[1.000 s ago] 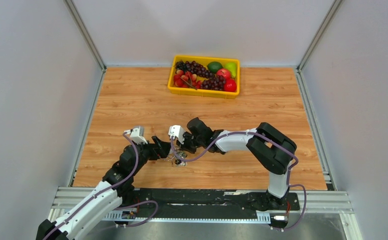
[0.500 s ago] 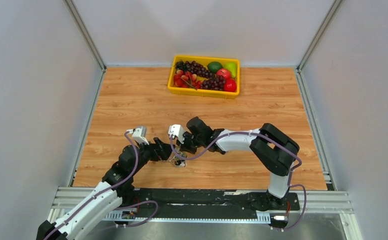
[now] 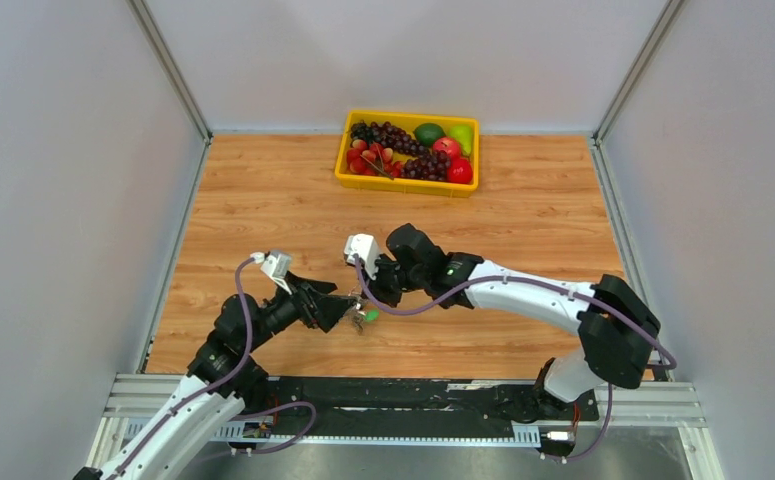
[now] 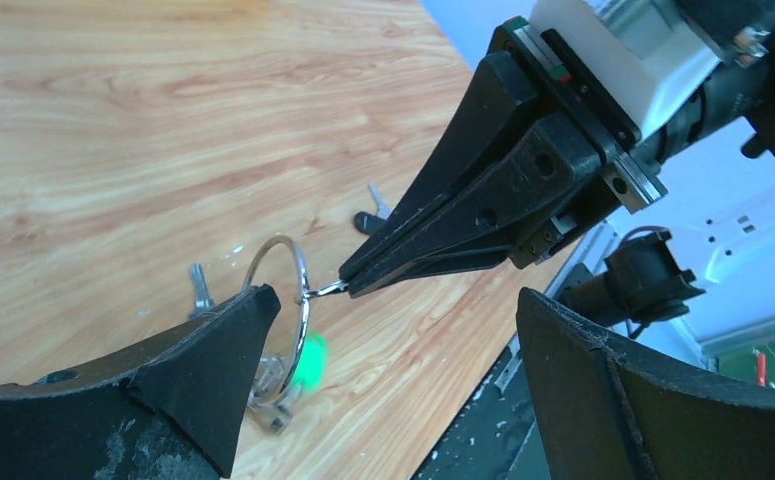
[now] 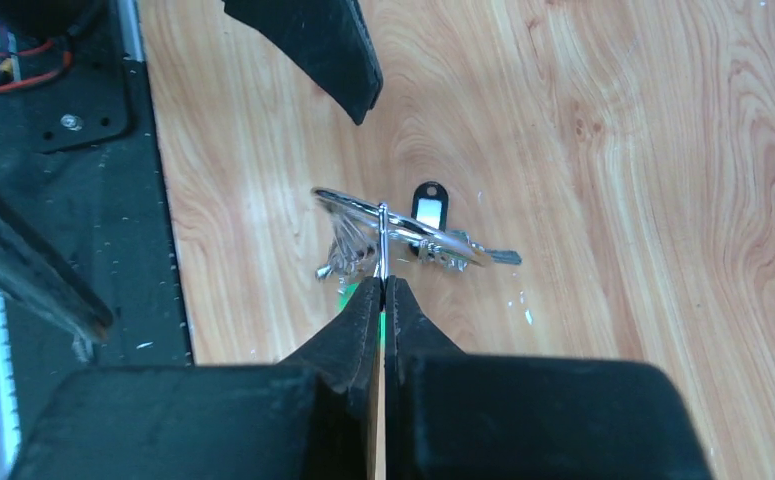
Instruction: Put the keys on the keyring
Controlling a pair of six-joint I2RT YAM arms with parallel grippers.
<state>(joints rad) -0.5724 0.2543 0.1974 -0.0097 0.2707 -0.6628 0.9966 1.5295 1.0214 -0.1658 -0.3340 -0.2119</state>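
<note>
The silver keyring [image 4: 289, 300] stands upright well above the wood, held by a small link in my right gripper [image 4: 347, 283], which is shut on it. A green-headed key [image 4: 308, 360] dangles blurred from the ring beside some silver pieces. A black-headed key [image 4: 367, 222] and a silver key [image 4: 200, 290] lie on the table behind. My left gripper [image 4: 398, 300] is open, its fingers [image 4: 203, 370] on either side of the ring without touching. In the right wrist view the keyring [image 5: 358, 208] shows edge-on ahead of the shut right gripper [image 5: 383, 284]. From above, the green key [image 3: 370, 315] hangs between the two grippers.
A yellow tray [image 3: 404, 185] of fruit stands at the back of the wooden table [image 3: 523, 220]. The black base rail [image 3: 413, 395] runs along the near edge, close under the grippers. Grey walls enclose the sides.
The right arm has stretched out, its elbow swinging right and down, and the keyring has come up off the table. The left arm has risen and its gripper has turned.
</note>
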